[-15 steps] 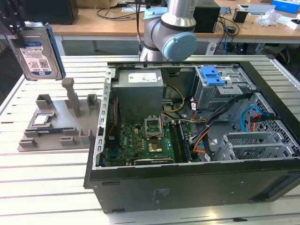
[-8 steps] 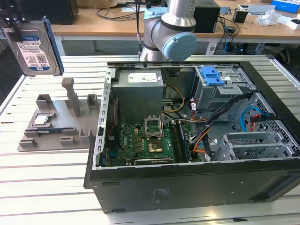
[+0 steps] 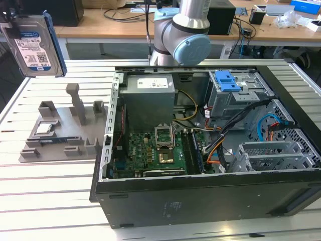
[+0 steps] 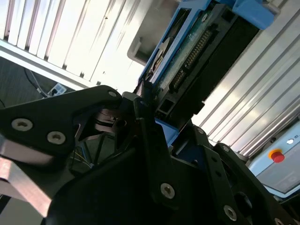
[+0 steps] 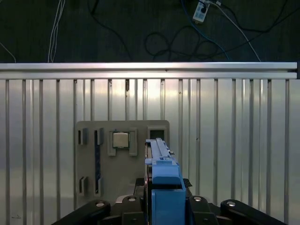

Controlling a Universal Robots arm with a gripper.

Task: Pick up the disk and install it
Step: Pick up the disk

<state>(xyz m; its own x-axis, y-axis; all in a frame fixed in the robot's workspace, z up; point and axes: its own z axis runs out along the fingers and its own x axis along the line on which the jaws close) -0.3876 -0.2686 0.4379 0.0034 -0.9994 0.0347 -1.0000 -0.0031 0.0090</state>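
Note:
The disk (image 3: 34, 47), a silver hard drive with a white-and-blue label in a blue bracket, hangs upright in the air at the exterior view's far left, well above the table. My gripper (image 5: 161, 208) is shut on it, with a black finger (image 5: 129, 206) pressed to each side. In the first wrist view the disk (image 5: 161, 178) is seen edge on, straight above the grey fixture plate (image 5: 91, 176). Its connector side (image 4: 194, 51) faces the camera in the second wrist view, clamped by my gripper (image 4: 150, 110).
An open computer case (image 3: 200, 201) lies on the slatted table, with a grey drive cage and blue latch (image 3: 228, 83) at its back. The fixture plate (image 3: 60, 130) carries a small square chip (image 3: 43, 128). The arm's base (image 3: 183, 35) stands behind the case.

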